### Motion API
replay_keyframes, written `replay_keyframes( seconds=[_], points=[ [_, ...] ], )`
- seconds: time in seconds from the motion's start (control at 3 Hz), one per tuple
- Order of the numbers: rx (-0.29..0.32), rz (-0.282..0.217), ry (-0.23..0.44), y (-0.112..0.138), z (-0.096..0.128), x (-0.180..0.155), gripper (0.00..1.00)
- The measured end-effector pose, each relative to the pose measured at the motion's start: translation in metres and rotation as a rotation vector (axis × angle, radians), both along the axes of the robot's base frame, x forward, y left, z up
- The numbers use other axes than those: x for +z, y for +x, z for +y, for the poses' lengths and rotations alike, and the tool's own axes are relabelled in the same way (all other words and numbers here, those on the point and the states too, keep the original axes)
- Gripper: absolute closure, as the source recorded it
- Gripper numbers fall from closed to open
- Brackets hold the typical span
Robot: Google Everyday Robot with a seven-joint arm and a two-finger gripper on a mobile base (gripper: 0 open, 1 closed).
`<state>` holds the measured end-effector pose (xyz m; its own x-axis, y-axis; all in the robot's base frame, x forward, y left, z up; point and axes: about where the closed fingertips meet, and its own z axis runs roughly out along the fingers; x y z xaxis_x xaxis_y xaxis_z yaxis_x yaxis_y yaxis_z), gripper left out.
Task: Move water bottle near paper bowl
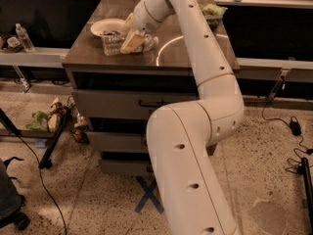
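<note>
The water bottle is a clear ribbed bottle lying on its side on the dark cabinet top, its left end just in front of the paper bowl. The bowl is shallow and off-white, with a dark item inside, and stands at the back left of the top. My gripper reaches in from the upper right. Its tan fingers open around the bottle's middle. The bottle's right end sticks out past the fingers.
A green snack bag lies at the back right of the cabinet top. A smaller clear bottle stands on a low shelf at far left. Drawers front the cabinet. Cables and clutter lie on the floor at left.
</note>
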<state>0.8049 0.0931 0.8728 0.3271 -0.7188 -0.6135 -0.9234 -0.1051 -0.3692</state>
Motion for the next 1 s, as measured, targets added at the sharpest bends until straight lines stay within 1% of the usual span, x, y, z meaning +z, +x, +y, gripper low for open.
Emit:
replay_keyframes(
  seconds=[0.33, 0.67, 1.0],
  points=[
    [-0.032, 0.026, -0.016, 0.0000, -0.0005, -0.0014, 0.00],
    [-0.056, 0.042, -0.026, 0.0003, -0.0015, -0.0016, 0.00],
    [-0.094, 0.062, -0.033, 0.0006, -0.0048, 0.0011, 0.00]
  ],
)
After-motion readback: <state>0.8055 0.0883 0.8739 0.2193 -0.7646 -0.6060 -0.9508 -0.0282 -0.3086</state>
